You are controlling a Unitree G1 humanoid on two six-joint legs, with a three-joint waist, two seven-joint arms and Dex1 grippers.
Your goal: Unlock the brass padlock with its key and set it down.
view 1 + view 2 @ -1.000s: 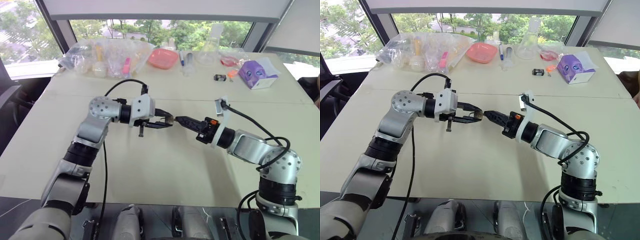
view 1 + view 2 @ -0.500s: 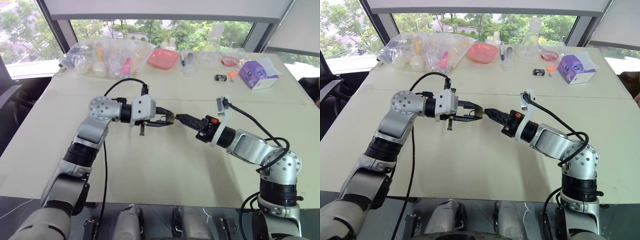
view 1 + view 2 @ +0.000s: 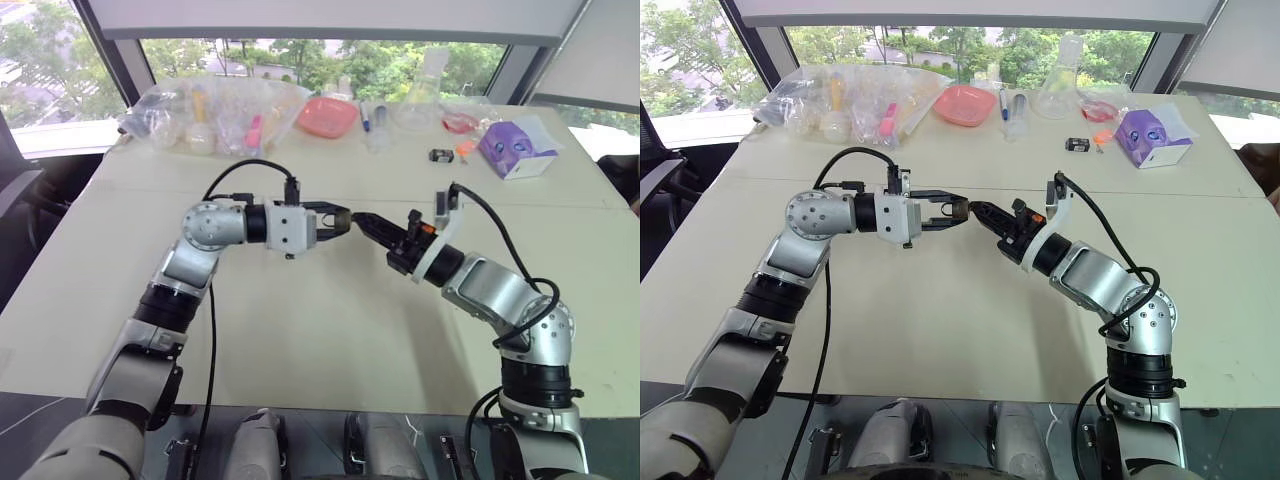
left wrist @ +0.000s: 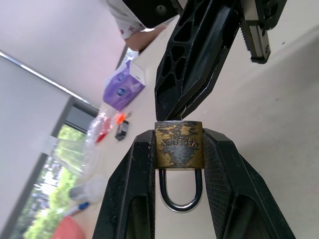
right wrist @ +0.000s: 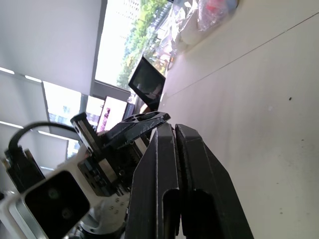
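Left hand (image 4: 178, 144) grips brass padlock (image 4: 178, 145); key apparently hidden.

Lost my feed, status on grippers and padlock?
Left gripper shut on padlock, held above table. Right gripper shut, tips at padlock. Key unseen. Nothing in the way.

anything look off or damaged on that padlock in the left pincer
The padlock clamped in the left pincer is worn, with dark tarnished patches across its brass face. Its shackle looks closed and unbent. Nothing else stands out.
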